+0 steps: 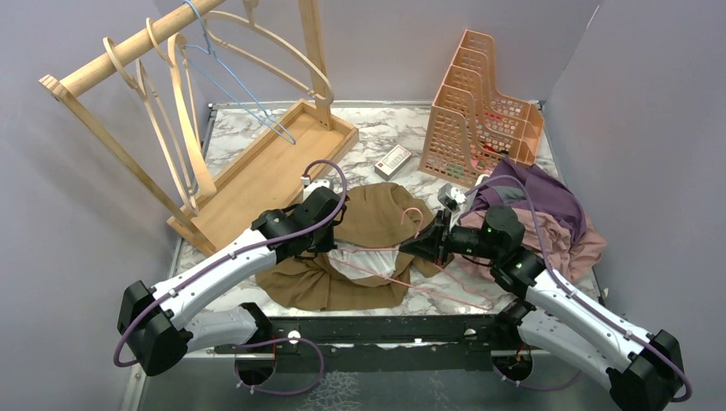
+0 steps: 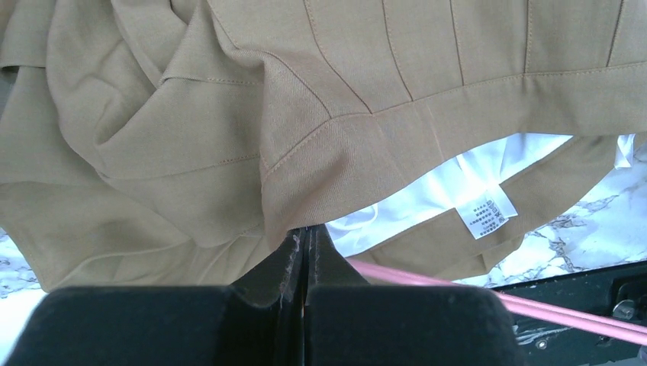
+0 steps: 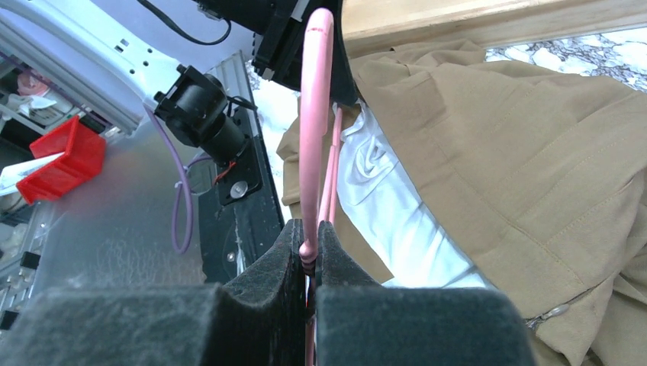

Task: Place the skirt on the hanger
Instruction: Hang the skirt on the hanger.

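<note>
A tan pleated skirt (image 1: 368, 218) with white lining lies on the marble table between the arms. It fills the left wrist view (image 2: 229, 137) and shows in the right wrist view (image 3: 519, 152). A pink wire hanger (image 1: 411, 278) lies across it, its hook near the skirt's upper right. My left gripper (image 1: 321, 244) is shut on the skirt's waistband edge (image 2: 305, 229). My right gripper (image 1: 425, 244) is shut on the pink hanger (image 3: 311, 152) at its neck. The hanger bar also shows in the left wrist view (image 2: 473, 286).
A wooden rack (image 1: 214, 128) with wooden hangers and a blue wire hanger (image 1: 244, 94) stands at the back left. An orange file holder (image 1: 479, 111) is at the back right. A purple and pink clothes pile (image 1: 548, 214) lies right. A small box (image 1: 393, 160) sits behind the skirt.
</note>
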Action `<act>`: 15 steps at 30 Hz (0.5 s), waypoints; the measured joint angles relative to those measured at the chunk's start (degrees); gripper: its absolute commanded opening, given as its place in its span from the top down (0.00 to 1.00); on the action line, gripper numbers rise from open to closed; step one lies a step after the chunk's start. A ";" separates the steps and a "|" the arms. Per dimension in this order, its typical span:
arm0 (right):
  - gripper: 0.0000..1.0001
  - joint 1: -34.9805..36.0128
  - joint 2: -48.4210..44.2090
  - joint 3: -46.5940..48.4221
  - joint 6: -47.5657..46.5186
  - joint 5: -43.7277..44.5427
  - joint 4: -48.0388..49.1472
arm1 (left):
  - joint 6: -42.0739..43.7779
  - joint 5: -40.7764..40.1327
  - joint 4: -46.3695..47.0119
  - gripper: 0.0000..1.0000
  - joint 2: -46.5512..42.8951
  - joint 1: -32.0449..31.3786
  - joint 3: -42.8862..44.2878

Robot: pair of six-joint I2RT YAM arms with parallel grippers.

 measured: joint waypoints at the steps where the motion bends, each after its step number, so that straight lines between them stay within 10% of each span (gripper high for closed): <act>1: 0.99 0.00 0.04 0.00 -0.02 -0.15 0.09 | 0.22 -0.02 0.00 1.00 -0.02 0.20 0.00; 15: 0.99 0.00 5.16 -0.42 2.01 -0.94 6.01 | 1.16 0.33 0.02 1.00 -0.33 0.94 -0.09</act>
